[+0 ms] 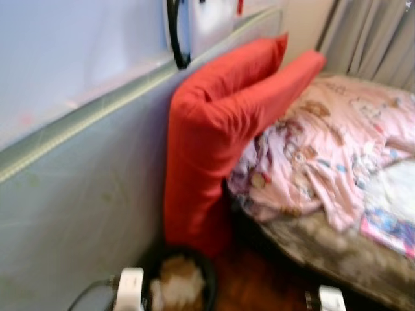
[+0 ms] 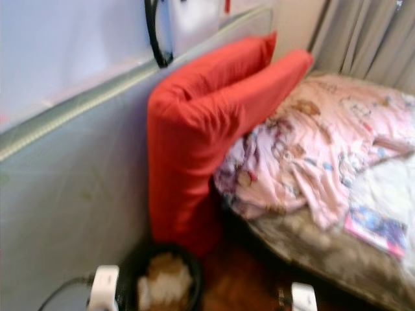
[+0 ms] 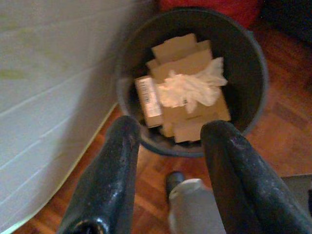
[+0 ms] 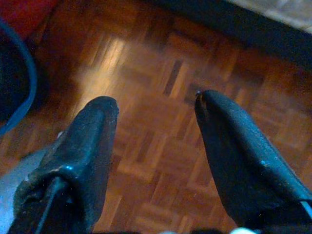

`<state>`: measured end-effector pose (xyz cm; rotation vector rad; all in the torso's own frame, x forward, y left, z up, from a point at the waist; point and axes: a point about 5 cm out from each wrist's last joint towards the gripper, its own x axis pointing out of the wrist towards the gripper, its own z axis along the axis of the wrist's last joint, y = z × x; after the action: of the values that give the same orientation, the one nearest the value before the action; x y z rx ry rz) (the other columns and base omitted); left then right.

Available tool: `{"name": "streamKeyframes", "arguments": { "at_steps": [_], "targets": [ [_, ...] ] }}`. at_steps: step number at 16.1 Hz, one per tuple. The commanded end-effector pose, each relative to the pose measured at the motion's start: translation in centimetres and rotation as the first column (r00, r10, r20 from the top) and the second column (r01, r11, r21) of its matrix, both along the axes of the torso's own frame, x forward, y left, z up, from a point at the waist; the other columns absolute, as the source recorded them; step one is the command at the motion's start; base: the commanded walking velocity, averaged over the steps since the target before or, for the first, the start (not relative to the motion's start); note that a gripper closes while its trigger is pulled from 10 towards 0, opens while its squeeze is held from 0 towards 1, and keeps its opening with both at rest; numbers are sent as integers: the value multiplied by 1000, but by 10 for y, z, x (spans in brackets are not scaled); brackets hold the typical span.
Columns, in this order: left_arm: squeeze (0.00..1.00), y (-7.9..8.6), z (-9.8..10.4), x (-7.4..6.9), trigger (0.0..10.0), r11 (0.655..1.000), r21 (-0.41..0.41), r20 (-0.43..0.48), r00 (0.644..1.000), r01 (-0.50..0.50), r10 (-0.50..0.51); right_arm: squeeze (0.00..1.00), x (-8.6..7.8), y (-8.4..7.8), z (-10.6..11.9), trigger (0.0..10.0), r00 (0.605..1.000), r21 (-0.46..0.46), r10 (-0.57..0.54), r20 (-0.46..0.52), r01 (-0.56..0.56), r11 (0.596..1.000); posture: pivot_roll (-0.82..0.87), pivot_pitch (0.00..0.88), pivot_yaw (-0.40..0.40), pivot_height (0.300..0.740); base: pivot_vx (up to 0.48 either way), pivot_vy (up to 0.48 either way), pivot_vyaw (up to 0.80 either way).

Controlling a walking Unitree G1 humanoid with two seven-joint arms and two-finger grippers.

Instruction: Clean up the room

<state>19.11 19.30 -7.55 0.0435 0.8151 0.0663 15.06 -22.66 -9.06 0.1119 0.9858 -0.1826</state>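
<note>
1. On your far left, a pale grey-blue padded panel (image 1: 78, 214) with a ribbed light trim strip running diagonally up to the right.
2. Below it, a round dark bin (image 3: 243, 58) sits on the floor against that panel. It holds flat brown cardboard pieces (image 3: 187, 61), a small printed box (image 3: 148, 100) and a crumpled white glove (image 3: 190, 87).
3. Your left gripper (image 3: 170, 141) hangs above the bin's near rim, fingers apart, holding nothing.
4. Mid-frame, a red fabric cushion (image 1: 207, 149), soft and folded over at its top.
5. Right of that, a bed with a rumpled pink printed quilt (image 1: 331, 142); grey pleated curtains (image 1: 376, 39) behind.
6. Your right gripper (image 4: 156, 109) hangs over glossy wood parquet floor (image 4: 161, 58), fingers apart, empty.
</note>
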Motion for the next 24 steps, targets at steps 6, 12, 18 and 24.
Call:
{"name": "streamKeyframes", "arguments": {
  "at_steps": [6,12,18,24],
  "targets": [
    [0,1,-1,-3,10000,1000,16,-10,1000,13,-13,0,-4,-1,-1,10000,1000,-3,-4,-1,4,1000,30,25,-28,740,0,-480,-110],
    [0,1,-2,-3,10000,1000,14,-12,1000,10,-10,0,-4,-2,-1,10000,1000,-7,-4,0,4,1000,28,28,-29,740,0,-480,0],
    [0,1,-2,-3,10000,1000,13,-13,1000,13,-13,0,-5,-1,-1,10000,1000,-5,-6,-6,6,1000,23,26,-26,740,0,-480,-374],
    [0,1,-2,-4,10000,1000,17,-15,1000,19,-19,0,-5,-1,-1,10000,1000,-7,-9,5,9,1000,15,6,-19,740,0,-480,-124]
  ]
}}
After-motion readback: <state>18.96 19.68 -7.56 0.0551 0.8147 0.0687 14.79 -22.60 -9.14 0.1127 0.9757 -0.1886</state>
